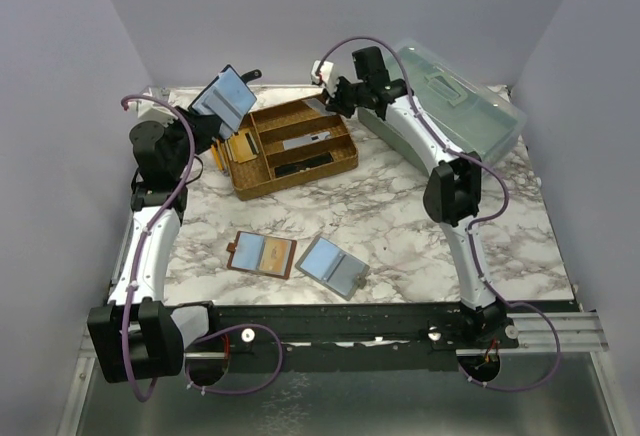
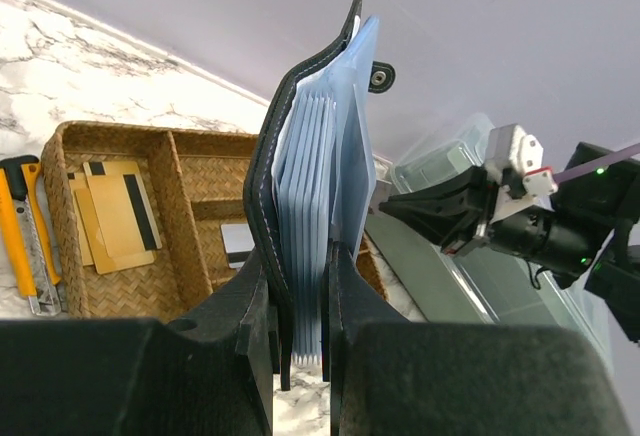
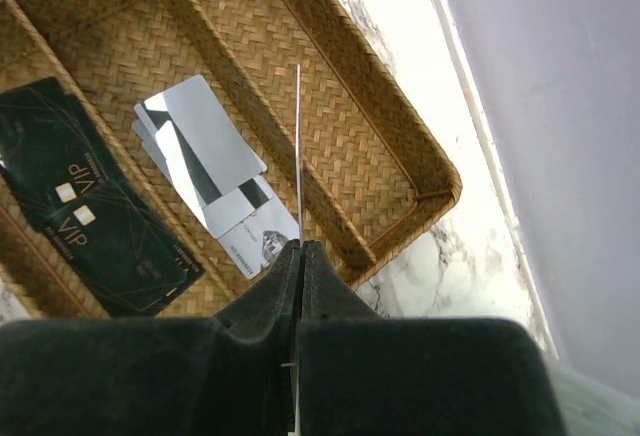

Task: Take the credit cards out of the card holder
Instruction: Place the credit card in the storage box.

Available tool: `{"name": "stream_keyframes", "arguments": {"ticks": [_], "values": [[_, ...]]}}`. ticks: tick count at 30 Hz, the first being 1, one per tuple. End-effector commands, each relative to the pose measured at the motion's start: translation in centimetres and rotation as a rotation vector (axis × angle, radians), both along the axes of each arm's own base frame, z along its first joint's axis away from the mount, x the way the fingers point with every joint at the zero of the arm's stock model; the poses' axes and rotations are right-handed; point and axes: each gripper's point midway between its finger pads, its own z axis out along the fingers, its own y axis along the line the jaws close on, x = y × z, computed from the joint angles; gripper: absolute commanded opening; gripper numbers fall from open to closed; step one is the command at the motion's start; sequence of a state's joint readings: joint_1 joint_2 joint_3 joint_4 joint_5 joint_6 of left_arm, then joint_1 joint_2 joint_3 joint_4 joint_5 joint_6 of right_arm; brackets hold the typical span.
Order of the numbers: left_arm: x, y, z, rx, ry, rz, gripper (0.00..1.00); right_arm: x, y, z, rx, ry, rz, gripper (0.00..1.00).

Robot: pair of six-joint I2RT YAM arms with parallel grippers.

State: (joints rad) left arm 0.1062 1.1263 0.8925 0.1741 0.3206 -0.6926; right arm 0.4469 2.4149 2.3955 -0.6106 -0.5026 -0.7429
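Observation:
My left gripper [image 2: 303,256] is shut on the lower edge of the black card holder [image 2: 300,156], held upright and open above the table's back left. Its blue-grey pockets fan out and the strap tab sticks up. In the top view the card holder [image 1: 225,94] faces the right arm. My right gripper [image 3: 300,248] is shut on one thin pale credit card [image 3: 298,146], seen edge-on, hanging over the woven tray [image 3: 400,116]. Other silvery credit cards [image 3: 200,141] lie in the tray's middle compartment.
The tray [image 1: 300,174] also holds black VIP cards [image 3: 90,206] and gold-tan cards [image 2: 110,216]. A yellow utility knife [image 2: 25,241] lies left of it. A brown holder [image 1: 262,254] and a grey holder [image 1: 332,266] lie open in front. A clear lidded box [image 1: 460,106] stands at the back right.

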Motion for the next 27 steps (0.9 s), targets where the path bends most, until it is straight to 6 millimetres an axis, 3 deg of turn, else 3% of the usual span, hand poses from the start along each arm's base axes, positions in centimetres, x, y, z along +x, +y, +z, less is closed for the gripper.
{"name": "stream_keyframes", "arguments": {"ticks": [1,13,18,24,27], "values": [[0.3,0.1,2.0,-0.028,-0.021,-0.007,0.00,0.8,0.5,-4.0,-0.100,-0.041,0.016,0.01],[0.2,-0.3,1.1,-0.082,0.020,-0.021,0.00,-0.2,1.3,-7.7,-0.203,-0.057,0.077,0.05],[0.2,-0.7,1.0,-0.095,0.024,-0.040,0.00,-0.4,1.7,-8.6,-0.223,-0.063,0.092,0.14],[-0.2,-1.0,0.9,-0.112,0.020,-0.058,0.00,3.5,0.6,-7.6,-0.211,-0.132,-0.121,0.21],[-0.5,-1.4,0.9,-0.120,0.015,-0.078,0.00,4.2,0.3,-6.1,-0.174,-0.143,-0.199,0.29]]}}
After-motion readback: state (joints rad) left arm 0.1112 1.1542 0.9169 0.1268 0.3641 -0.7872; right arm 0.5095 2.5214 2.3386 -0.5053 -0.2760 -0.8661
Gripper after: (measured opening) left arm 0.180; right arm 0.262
